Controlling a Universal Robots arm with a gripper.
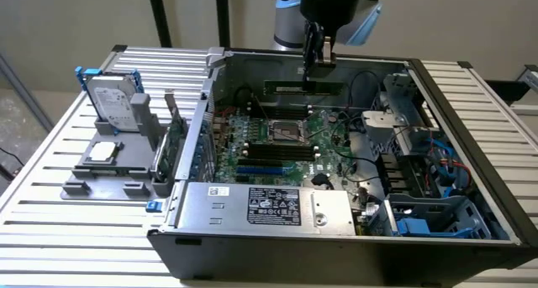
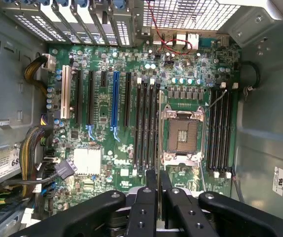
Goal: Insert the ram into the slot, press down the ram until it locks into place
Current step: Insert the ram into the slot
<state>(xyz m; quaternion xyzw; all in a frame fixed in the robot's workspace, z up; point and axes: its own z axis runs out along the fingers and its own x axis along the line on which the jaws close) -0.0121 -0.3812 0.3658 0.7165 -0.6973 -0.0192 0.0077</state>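
While above the motherboard (image 2: 104, 170), claw (image 1: 318, 74) tight on the ram (image 1: 286, 86).

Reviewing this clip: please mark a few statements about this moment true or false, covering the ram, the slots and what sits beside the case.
1. The gripper is shut on the ram, holding it above the motherboard. True.
2. The ram is already seated in one of the black slots. False: it hangs clear of them, held in the gripper.
3. A cooler covers the CPU socket. False: the socket is bare.
4. A hard drive stands on the gray fixture, at the exterior view's left of the case. True.
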